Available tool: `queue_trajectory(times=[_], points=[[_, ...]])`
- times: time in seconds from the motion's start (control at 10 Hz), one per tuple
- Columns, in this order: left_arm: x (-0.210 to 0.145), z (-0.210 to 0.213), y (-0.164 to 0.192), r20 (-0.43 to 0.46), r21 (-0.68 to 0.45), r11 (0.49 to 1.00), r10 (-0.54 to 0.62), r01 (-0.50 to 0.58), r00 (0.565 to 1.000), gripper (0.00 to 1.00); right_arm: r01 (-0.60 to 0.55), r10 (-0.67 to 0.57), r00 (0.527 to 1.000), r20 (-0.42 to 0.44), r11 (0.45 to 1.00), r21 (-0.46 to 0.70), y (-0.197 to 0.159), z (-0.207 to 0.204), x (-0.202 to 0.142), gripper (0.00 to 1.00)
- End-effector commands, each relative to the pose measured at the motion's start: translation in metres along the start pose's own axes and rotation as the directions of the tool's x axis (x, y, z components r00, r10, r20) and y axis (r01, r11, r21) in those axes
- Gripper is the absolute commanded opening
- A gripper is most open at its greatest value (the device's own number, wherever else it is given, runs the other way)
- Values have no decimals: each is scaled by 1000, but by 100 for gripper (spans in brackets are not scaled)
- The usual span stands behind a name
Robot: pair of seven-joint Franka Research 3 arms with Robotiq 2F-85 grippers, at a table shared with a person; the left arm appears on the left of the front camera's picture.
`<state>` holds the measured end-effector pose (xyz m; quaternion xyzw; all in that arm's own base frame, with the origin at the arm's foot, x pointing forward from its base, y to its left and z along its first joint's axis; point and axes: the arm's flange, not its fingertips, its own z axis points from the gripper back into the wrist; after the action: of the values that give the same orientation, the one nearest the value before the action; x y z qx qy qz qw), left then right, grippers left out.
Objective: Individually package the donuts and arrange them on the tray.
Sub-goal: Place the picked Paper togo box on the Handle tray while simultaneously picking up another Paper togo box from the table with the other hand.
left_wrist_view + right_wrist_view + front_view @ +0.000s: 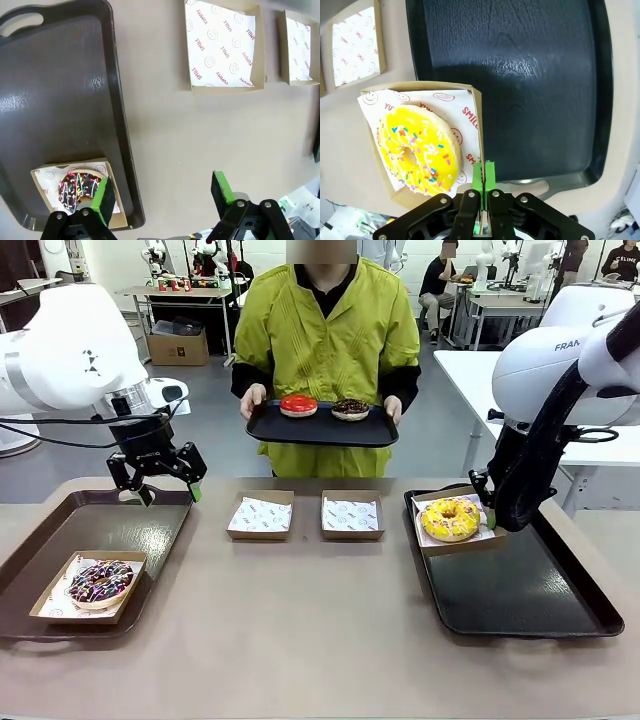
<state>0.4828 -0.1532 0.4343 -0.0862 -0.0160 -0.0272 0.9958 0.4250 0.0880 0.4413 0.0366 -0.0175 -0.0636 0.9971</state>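
Note:
A yellow sprinkled donut [450, 519] [417, 150] lies in a paper-lined cardboard box [476, 107], which rests half over the far-left corner of the dark right tray [530, 590]. My right gripper [489, 516] [483, 176] is shut on that box's side wall. At the front of the left tray [150, 530] sits a boxed chocolate donut with pink-white sprinkles [100, 582] [80, 187]. Above that tray's far edge my left gripper [166, 487] [162, 195] hangs open and holds nothing. A person holds a black tray [322, 430] carrying a red donut [298, 405] and a dark chocolate donut [350, 409].
Two lined boxes with nothing in them [261, 515] [352, 515] lie side by side mid-table; the left wrist view also has them [222, 47] [300, 47]. Most of the right tray's floor [520, 75] is bare. The person stands at the far edge.

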Motion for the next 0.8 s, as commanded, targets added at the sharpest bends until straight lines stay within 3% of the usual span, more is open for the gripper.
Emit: queue_trajectory(times=[0.0, 0.5, 0.7], points=[[-2, 6, 2, -18, -9, 1000, 3, -3, 1000, 100, 1, -1, 1000, 0, 1000, -15, -1, 3, 1, 1], [0, 1, 3, -11, 0, 1000, 5, -5, 1000, 100, 0, 0, 1000, 0, 1000, 0, 0, 0, 0, 1], [19, 6, -22, 26, 44, 999, 9, -10, 1000, 100, -58, 59, 998, 18, 998, -36, -12, -7, -11, 1]])
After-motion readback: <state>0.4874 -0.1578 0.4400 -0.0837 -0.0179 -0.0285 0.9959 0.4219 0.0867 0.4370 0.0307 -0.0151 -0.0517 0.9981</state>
